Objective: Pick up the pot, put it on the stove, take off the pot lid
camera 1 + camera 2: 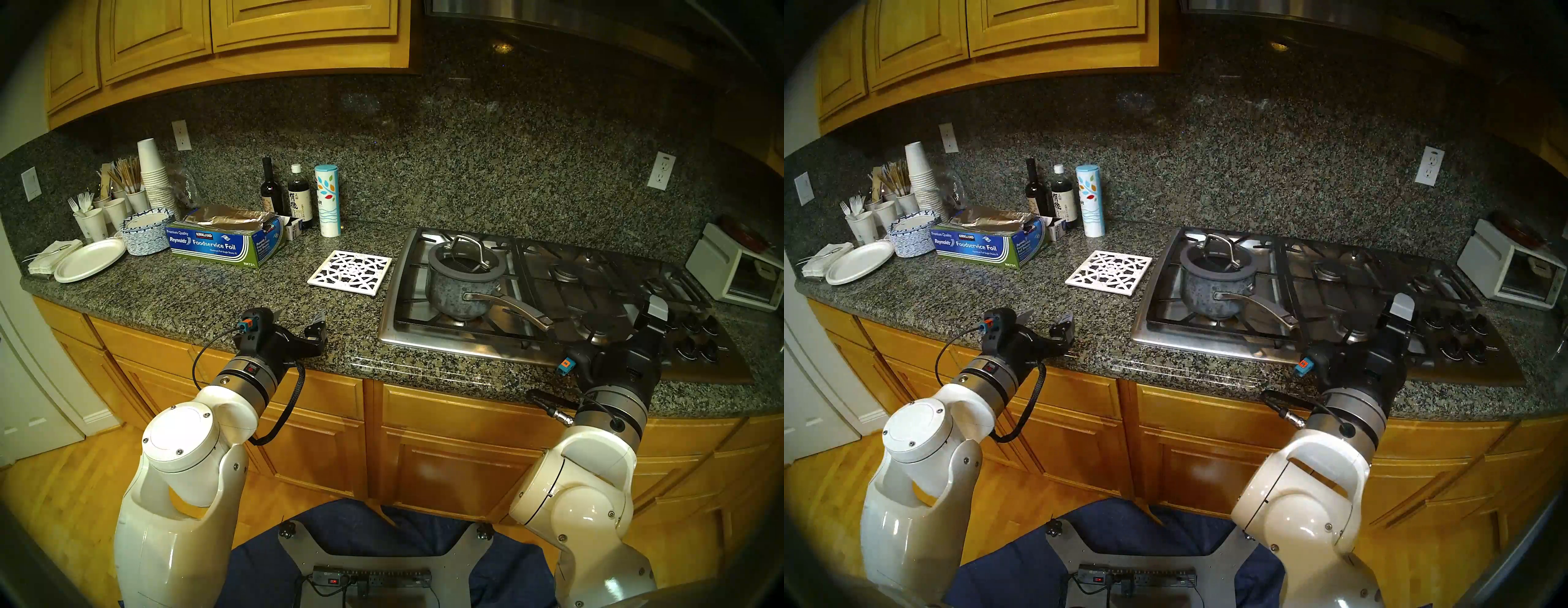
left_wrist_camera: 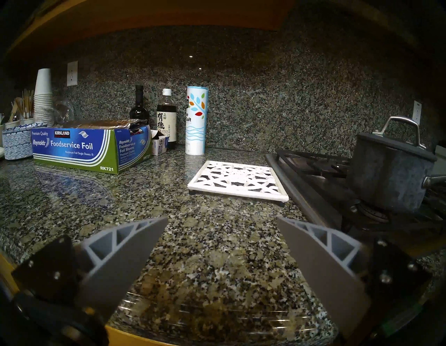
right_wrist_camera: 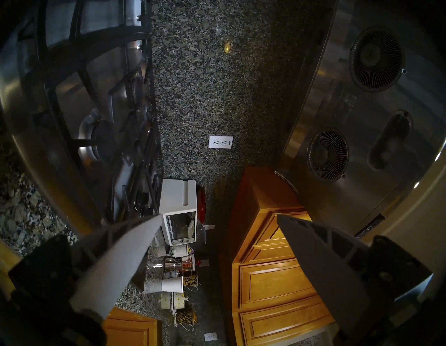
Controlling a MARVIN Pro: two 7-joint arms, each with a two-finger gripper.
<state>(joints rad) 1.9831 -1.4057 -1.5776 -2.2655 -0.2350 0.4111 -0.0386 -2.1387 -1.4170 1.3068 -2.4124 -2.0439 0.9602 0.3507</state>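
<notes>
A home kitchen is showing here: honey-wood cabinets [image 1: 254,25] are hanging across the top, a speckled granite counter [image 1: 237,297] is running through the middle, a stainless gas stove [image 1: 551,288] is sitting at centre right, and a white toaster oven [image 1: 734,271] is standing at far right.

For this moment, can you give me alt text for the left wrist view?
The open left gripper hovers low over the granite counter, holding nothing. Ahead lies a white trivet; right of it, the lidded pot sits on the stove. A foil box and bottles stand behind.
</notes>
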